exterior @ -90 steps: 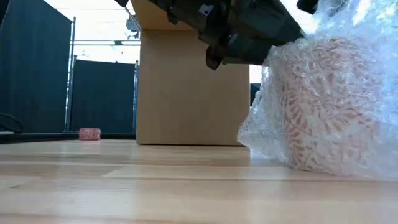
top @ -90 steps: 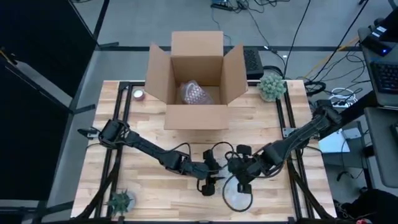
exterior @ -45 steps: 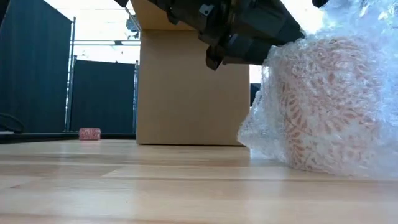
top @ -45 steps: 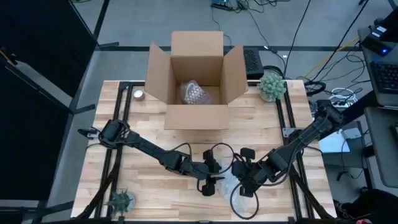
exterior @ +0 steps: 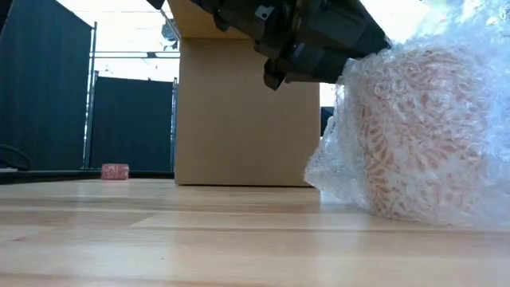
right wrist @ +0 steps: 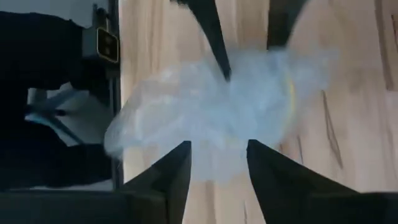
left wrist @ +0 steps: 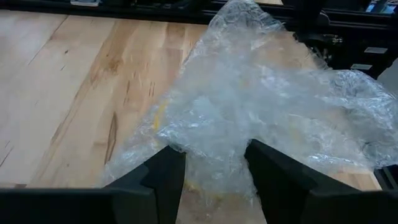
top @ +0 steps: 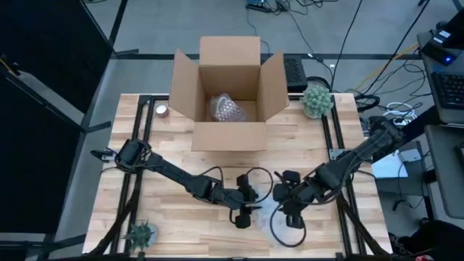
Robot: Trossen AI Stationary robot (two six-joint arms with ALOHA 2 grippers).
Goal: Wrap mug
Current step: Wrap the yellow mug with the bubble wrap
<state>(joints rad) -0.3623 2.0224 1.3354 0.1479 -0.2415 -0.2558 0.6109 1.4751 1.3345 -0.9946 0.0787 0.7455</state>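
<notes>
2 arms meet near the table's front edge, over a mug (exterior: 414,135) swathed in bubble wrap (left wrist: 261,106). Low view: patterned mug stands on the wooden table (top: 174,145), wrap bunched loosely around it and trailing onto the boards.

Left gripper (top: 245,212) reaches in from the left side, just beside the bundle. Left wrist view: its 2 fingers (left wrist: 165,174) are spread apart, a fold of wrap lying between them; nothing clamped. In the low view a dark gripper body hangs just above and beside the mug's upper edge.

Right gripper (top: 290,215) sits on the bundle's other side, pointing down at it. Right wrist view: fingers (right wrist: 177,168) parted, wrap showing in the gap beyond them, blurred; not gripping anything.

Behind, at table centre: open cardboard box (top: 228,94), flaps up, with 1 wrapped item (top: 226,109) already lying inside. Small pink roll (top: 161,110) left of the box. Pale green plant (top: 317,100) at the back right corner; 1 spiky green plant (top: 140,234) at the front left corner.
</notes>
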